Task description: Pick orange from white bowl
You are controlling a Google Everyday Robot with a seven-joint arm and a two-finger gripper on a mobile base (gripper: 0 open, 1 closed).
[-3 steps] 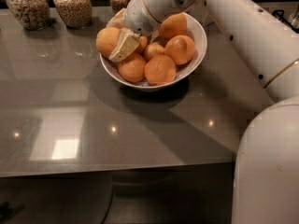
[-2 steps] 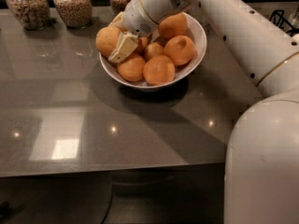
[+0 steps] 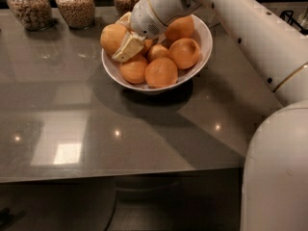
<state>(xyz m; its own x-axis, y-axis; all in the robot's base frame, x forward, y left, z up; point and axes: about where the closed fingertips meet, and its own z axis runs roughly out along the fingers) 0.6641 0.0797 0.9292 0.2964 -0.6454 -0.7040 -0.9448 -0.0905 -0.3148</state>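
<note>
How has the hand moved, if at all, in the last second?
No. The hand stays over the bowl's left rim, against the same orange.

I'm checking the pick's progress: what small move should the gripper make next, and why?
Probably lift straight up. The gripper looks closed on the orange at the white bowl left rim, with other oranges crowded beside it, so rising should clear them.

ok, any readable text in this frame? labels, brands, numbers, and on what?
None readable. No words, labels or numbers show on the jars, the bowl, the oranges, the table or the arm. The gripper, at the bowl's left rim among the oranges, carries no marking either.
</note>
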